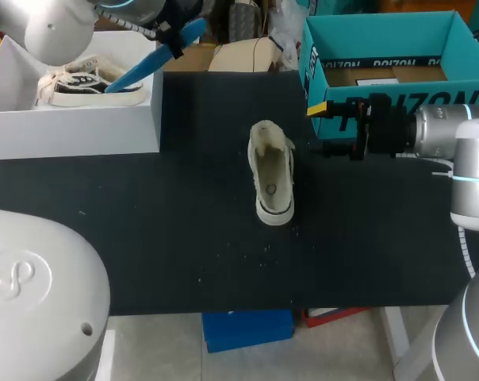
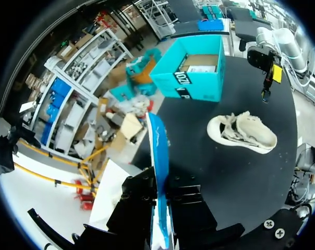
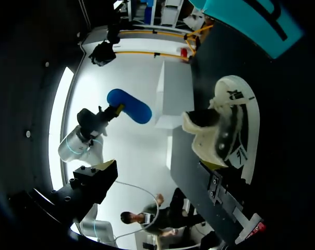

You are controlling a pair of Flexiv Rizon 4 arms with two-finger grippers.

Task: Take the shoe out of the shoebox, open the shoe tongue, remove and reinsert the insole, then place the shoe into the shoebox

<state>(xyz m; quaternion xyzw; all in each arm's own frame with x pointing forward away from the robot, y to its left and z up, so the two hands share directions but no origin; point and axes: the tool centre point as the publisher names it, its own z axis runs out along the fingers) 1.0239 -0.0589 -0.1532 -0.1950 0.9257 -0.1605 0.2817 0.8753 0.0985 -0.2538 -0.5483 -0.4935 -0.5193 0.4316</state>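
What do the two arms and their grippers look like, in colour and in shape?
The left arm and the right arm are rounded silver-grey tubes with thin light-blue rings at the joints. The right gripper is black and blocky, with a yellow fingertip showing. The left gripper is black too; its tips are hidden.

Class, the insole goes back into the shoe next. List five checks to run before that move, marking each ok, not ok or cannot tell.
1. Flat blue insole gripped in the left jaws: ok.
2. Cream low-top shoe sole-down on the black table, opening upward: ok.
3. Tongue folded fully back: cannot tell.
4. Right jaws steadying the shoe: not ok; they stand open beside it, not touching.
5. Nothing lying across the shoe's opening: ok.
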